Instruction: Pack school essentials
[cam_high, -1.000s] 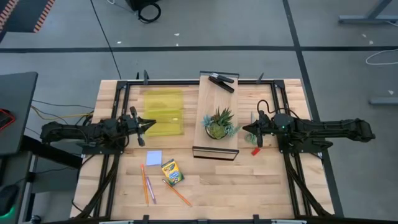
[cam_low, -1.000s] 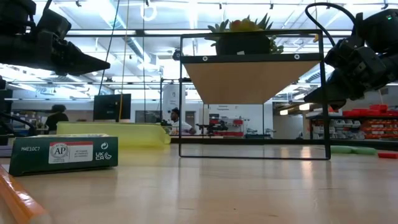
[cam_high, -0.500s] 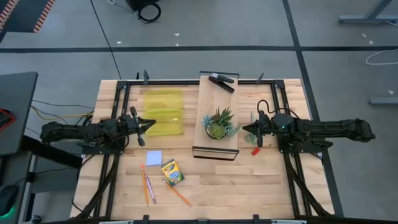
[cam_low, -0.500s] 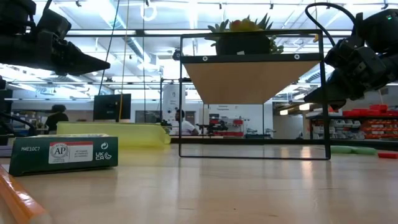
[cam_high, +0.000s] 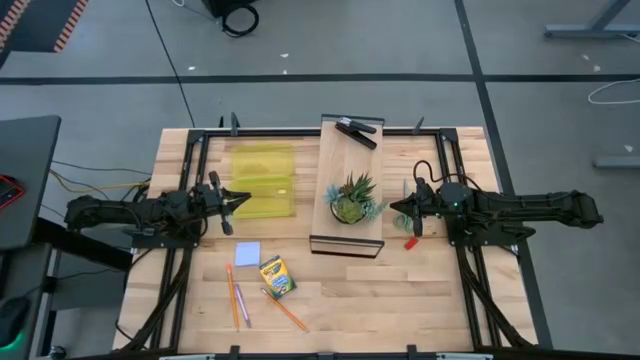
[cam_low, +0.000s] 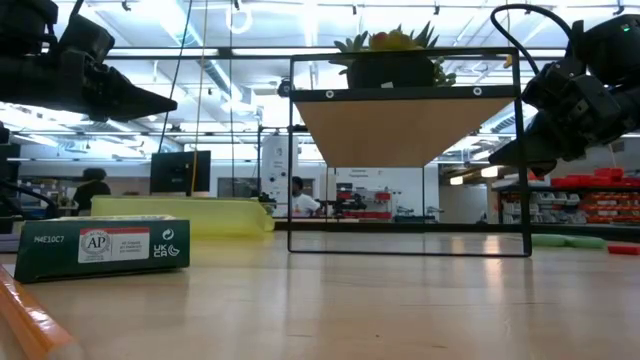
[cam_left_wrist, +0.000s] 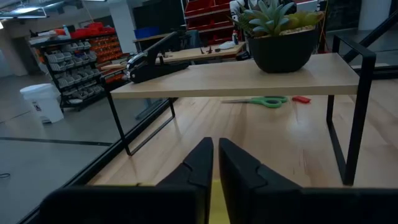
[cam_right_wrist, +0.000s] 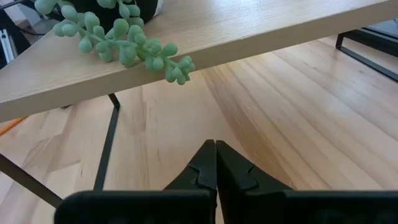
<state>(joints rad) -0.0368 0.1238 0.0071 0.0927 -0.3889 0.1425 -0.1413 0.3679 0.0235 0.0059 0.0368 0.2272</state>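
A yellow-and-green crayon box lies on the table's near part; it also shows in the low view. A pale blue pad lies beside it. Orange and pink pencils and another orange pencil lie near the front. A tiny red block lies by green scissors under my right gripper. A yellow case lies flat at the far left. My left gripper hovers shut over the case's left edge. My right gripper hovers shut right of the shelf.
A wooden shelf on a black frame stands mid-table, carrying a green spiky potted plant and a black stapler. Black rails run along the table's sides. People show in the room behind.
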